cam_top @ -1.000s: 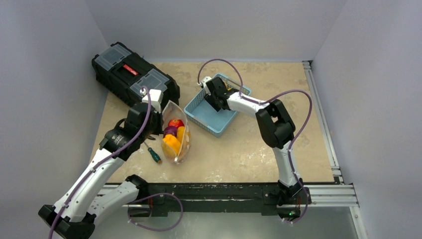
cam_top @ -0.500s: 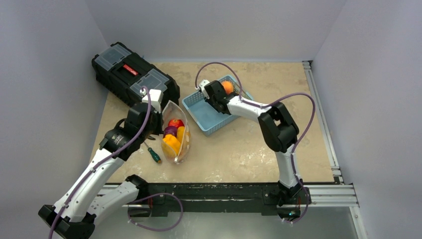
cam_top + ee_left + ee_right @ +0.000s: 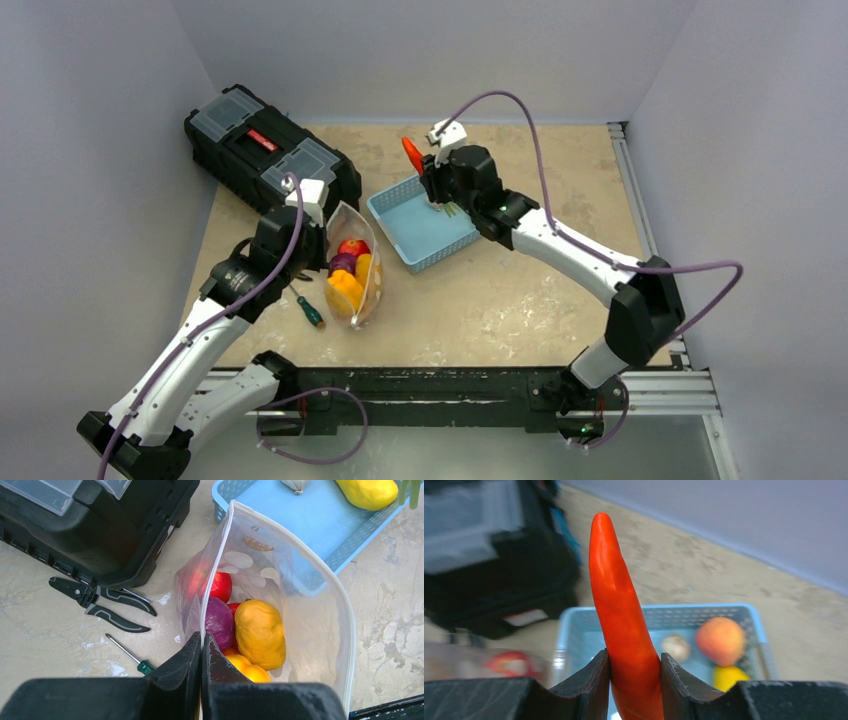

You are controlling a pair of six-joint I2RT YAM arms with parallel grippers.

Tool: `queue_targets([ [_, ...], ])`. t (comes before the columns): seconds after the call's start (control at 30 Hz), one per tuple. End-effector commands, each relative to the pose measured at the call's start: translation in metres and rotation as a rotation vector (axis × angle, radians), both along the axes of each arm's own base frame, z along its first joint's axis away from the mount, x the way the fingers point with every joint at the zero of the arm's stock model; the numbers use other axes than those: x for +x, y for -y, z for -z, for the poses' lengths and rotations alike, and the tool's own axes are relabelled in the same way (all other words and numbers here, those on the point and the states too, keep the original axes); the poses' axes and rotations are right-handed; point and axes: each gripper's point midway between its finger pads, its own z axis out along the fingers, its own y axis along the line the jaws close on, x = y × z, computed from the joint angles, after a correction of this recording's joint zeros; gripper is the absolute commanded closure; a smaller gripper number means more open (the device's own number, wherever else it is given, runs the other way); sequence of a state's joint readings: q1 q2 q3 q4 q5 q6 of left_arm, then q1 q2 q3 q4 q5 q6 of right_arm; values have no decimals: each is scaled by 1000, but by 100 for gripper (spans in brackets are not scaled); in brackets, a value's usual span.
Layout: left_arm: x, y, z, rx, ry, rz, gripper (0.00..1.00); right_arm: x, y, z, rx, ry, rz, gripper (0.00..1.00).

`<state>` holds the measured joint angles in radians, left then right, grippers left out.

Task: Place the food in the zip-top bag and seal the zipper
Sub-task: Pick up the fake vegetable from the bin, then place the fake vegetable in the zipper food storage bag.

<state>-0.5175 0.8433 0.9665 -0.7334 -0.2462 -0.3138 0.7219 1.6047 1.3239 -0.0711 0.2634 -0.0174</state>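
Observation:
The clear zip-top bag [image 3: 356, 262] stands open on the table, left of the basket, holding a red [image 3: 219, 586], a purple [image 3: 219, 621] and yellow-orange [image 3: 260, 632] food pieces. My left gripper [image 3: 202, 647] is shut on the bag's left mouth edge with its zipper strip [image 3: 216, 577]. My right gripper [image 3: 634, 666] is shut on a long red chili pepper [image 3: 621, 615], held up above the basket's far left corner; the pepper also shows in the top view [image 3: 412, 152]. A peach [image 3: 720, 640], a yellow piece [image 3: 730, 677] and a pale bulb [image 3: 675, 646] lie in the basket.
The light blue basket [image 3: 420, 232] sits mid-table. A black toolbox [image 3: 268, 150] stands at the back left. Black pliers [image 3: 97, 602] and a green-handled screwdriver [image 3: 309, 309] lie left of the bag.
My right arm lifted out of the basket with the red chili pepper in its jaws and swung up and back. The basket shifted slightly. The left arm and bag stayed still.

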Motion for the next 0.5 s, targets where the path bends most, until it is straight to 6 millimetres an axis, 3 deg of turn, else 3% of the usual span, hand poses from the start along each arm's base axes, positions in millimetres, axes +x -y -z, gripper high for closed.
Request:
queue_targets([
  [0.0, 5, 5, -11, -34, 41, 6, 100, -57, -63, -84, 624, -50, -289, 100],
  [0.07, 5, 5, -11, -32, 40, 5, 100, -87, -83, -105, 798, -110, -447, 100],
  [0.23, 5, 5, -10, -32, 38, 7, 100, -125, -95, -133, 1121, -208, -497, 100],
  [0.47, 5, 8, -10, -38, 34, 17, 100, -147, -86, -162, 1174, -121, -436, 100],
])
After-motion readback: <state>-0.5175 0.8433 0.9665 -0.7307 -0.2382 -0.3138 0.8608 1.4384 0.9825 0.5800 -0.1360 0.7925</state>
